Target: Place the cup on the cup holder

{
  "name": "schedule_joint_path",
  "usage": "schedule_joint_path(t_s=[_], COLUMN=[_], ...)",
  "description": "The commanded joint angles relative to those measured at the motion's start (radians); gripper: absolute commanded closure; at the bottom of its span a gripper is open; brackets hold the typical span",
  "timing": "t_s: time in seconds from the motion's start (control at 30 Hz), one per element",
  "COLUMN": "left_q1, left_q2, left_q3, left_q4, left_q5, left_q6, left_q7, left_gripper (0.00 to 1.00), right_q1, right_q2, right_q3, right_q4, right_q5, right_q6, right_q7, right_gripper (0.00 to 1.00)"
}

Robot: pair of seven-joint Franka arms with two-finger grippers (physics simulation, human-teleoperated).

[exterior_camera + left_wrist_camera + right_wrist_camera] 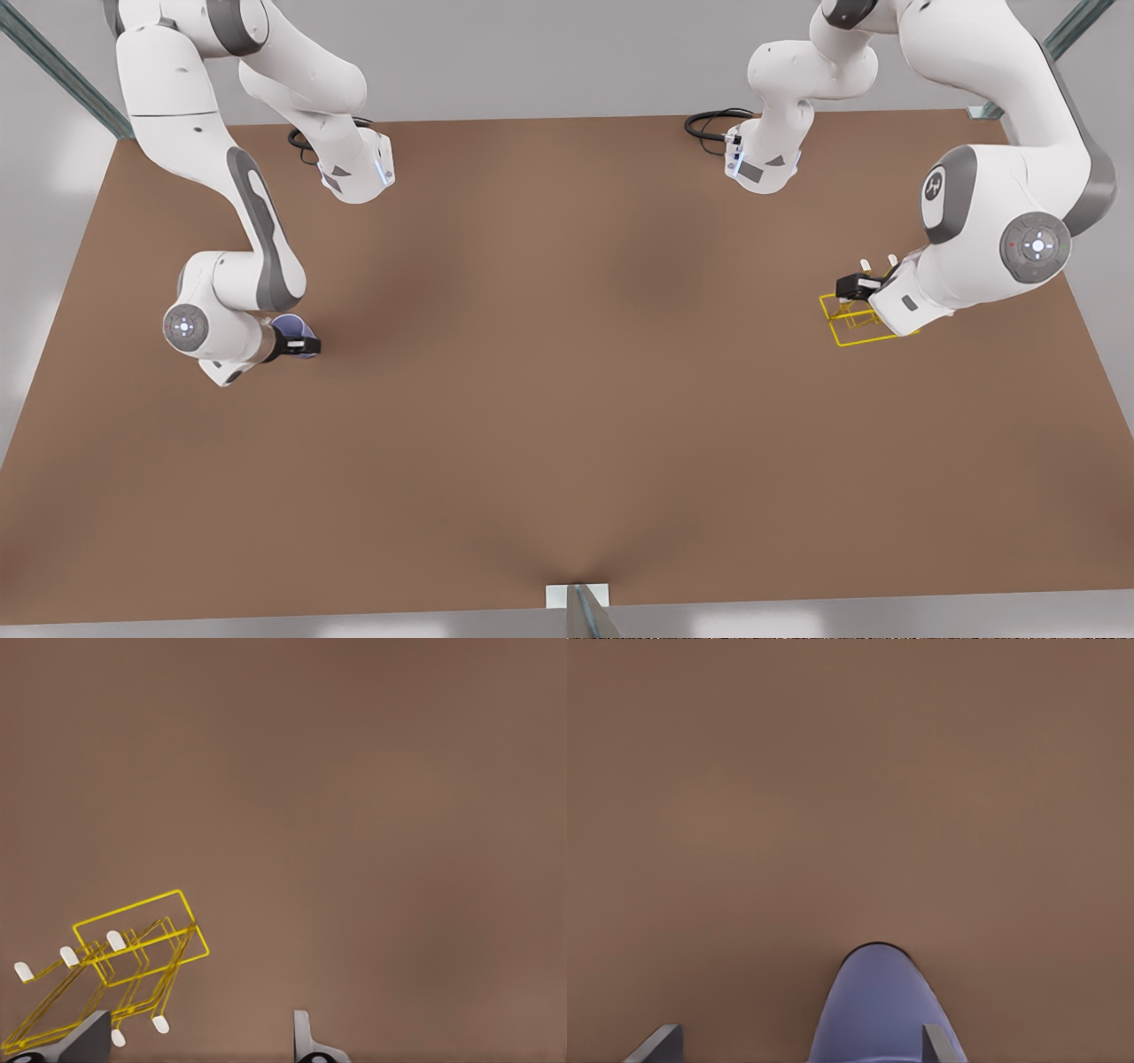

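The right hand (299,342) sits low over the tabletop (567,372) at about 9 o'clock in the front view, near the front view's left edge. Its fingers are spread apart; in the right wrist view the right fingertip overlaps the cup's right part and the left one is well clear of it, so the grip is not pinched tight. The left hand (858,285) is at about 3 o'clock, right over the cup holder (855,321) near the front view's right edge. In the left wrist view its fingers (306,1041) stand spread apart, with the yellow wire cup holder (133,961) beside one of them, white prong tips showing. Cup and cup holder are well apart, on opposite sides of the tabletop.
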Motion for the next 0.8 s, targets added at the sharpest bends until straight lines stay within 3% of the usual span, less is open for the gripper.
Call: schedule_joint_path(t_s=[0.0,0.2,0.47,0.5,0.57,0.6,0.77], left_q1=[0.000,0.000,0.000,0.000,0.000,0.000,0.000], left_q2=[0.001,-0.001,-0.001,-0.001,-0.001,-0.001,-0.002], left_q3=[0.000,0.000,0.000,0.000,0.000,0.000,-0.002], left_q4=[0.000,0.002,0.000,0.002,0.002,0.000,0.003], left_q5=[0.000,0.000,0.000,0.001,0.000,0.001,0.002], left_q6=[-0.002,-0.004,-0.010,-0.016,-0.018,-0.030,-0.042], left_q7=[0.003,0.002,0.002,0.002,0.003,0.003,0.010], left_gripper=[0.00,0.00,0.00,0.00,0.00,0.00,0.00], right_q1=[0.000,0.002,0.013,0.013,0.013,0.013,0.011], right_q2=[-0.006,-0.069,-0.018,-0.015,-0.003,-0.003,-0.006], right_q3=[0.001,0.001,0.001,0.001,0.001,0.001,0.000], right_q4=[-0.001,-0.084,-0.102,-0.101,-0.098,-0.096,-0.084], right_q5=[0.002,0.000,0.000,0.000,0.000,-0.008,-0.012], right_q6=[0.019,-0.007,0.068,0.071,0.096,0.107,0.120], right_q7=[-0.001,-0.002,0.004,0.004,0.004,0.004,0.002], right_gripper=[0.00,0.00,0.02,0.12,0.68,0.76,0.79])
